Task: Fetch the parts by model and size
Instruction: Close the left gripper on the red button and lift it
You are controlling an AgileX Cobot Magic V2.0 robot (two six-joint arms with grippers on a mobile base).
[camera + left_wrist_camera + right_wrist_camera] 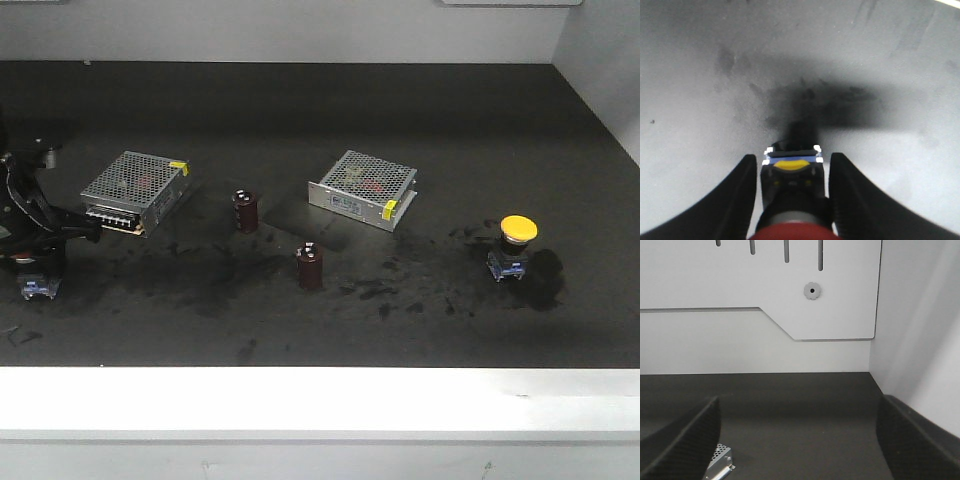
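The red-capped push-button switch (pixel 792 200) stands between the fingers of my left gripper (pixel 792 157), which is shut on its collar. Its black-and-blue base with a yellow tab points down at the table. In the front view this left gripper (pixel 38 262) is at the table's far left, and the switch's base (pixel 38 288) shows just under it, near the mat. The yellow-capped switch (pixel 517 229) stands upright on its own at the right. My right gripper (pixel 800 402) is open and holds nothing; the front view does not show it.
Two perforated silver metal boxes (pixel 135 188) (pixel 363 187) lie at the back left and centre. Two dark red capacitors (pixel 246 211) (pixel 310 266) stand between them. A white ledge (pixel 320 400) borders the front, and white walls close the back and right. One box corner (pixel 720 465) shows below the right gripper.
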